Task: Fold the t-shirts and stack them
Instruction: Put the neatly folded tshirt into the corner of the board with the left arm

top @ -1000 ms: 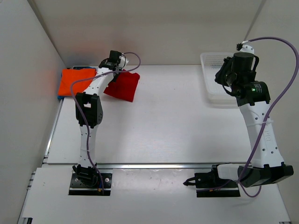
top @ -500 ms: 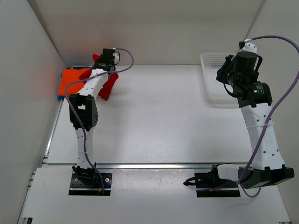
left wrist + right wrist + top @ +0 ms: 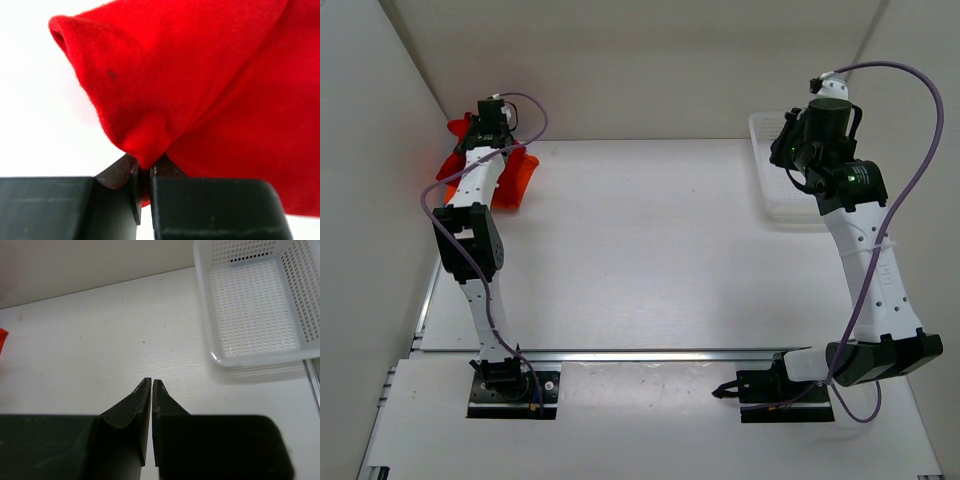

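Clamping the red t-shirt (image 3: 200, 75) at the table (image 3: 650, 240) far-left edge is the left gripper (image 3: 145, 167); right gripper (image 3: 151, 382) closed empty near basket (image 3: 204, 315).

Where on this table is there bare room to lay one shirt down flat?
The whole middle of the table is bare, from the red shirt at far left to the white basket at far right. Crowded: the far left corner, where the left gripper pinches that shirt.

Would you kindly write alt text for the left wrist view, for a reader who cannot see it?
The left gripper is shut on a pinched fold of the red t-shirt. The bunched cloth fills most of the frame, with a rolled edge at the upper left.
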`<action>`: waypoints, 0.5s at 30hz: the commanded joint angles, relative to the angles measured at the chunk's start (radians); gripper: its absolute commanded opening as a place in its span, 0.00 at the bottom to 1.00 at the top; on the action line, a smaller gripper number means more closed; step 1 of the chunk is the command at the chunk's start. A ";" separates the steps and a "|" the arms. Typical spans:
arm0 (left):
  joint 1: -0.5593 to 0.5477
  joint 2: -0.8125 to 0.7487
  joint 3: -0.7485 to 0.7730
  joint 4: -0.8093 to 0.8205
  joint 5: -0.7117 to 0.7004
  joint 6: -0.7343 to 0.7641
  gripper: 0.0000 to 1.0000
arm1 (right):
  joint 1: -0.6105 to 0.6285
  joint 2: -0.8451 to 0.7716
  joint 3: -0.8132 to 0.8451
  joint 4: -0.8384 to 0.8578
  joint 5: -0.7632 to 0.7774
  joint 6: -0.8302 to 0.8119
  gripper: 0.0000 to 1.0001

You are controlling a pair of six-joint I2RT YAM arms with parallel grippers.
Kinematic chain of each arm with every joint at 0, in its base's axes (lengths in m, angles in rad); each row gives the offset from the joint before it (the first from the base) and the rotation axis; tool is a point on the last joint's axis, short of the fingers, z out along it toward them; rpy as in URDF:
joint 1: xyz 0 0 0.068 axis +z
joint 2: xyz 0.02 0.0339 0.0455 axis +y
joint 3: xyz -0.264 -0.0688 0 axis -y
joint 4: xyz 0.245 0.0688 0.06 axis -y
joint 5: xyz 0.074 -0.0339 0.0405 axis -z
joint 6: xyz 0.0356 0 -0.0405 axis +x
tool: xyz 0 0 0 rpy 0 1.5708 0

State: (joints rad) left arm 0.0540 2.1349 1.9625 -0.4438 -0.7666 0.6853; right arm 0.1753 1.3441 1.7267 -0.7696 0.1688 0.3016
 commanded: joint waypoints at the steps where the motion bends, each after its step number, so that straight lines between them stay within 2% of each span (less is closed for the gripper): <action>1: 0.038 0.036 0.005 0.027 -0.027 -0.058 0.00 | 0.029 0.010 0.066 0.030 0.021 -0.030 0.03; 4: 0.052 0.104 0.088 -0.015 -0.010 -0.064 0.00 | 0.035 0.016 0.085 0.029 0.026 -0.035 0.04; 6: 0.049 0.131 0.082 0.019 -0.031 -0.041 0.10 | 0.036 0.015 0.088 0.032 0.026 -0.033 0.03; 8: 0.055 0.151 0.075 0.059 -0.072 -0.030 0.46 | 0.046 0.010 0.088 0.033 0.028 -0.038 0.04; 9: 0.050 0.164 0.090 0.071 -0.094 -0.024 0.55 | 0.055 0.015 0.083 0.036 0.026 -0.039 0.04; 10: 0.055 0.171 0.104 0.088 -0.123 -0.018 0.81 | 0.062 0.007 0.083 0.041 0.029 -0.044 0.04; 11: 0.058 0.168 0.101 0.097 -0.144 -0.010 0.98 | 0.069 0.012 0.083 0.038 0.031 -0.045 0.04; 15: 0.056 0.128 0.105 0.190 -0.191 0.046 0.98 | 0.084 0.012 0.088 0.041 0.032 -0.039 0.05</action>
State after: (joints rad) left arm 0.1093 2.3417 2.0136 -0.3664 -0.8753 0.6937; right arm 0.2481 1.3685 1.7786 -0.7700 0.1860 0.2760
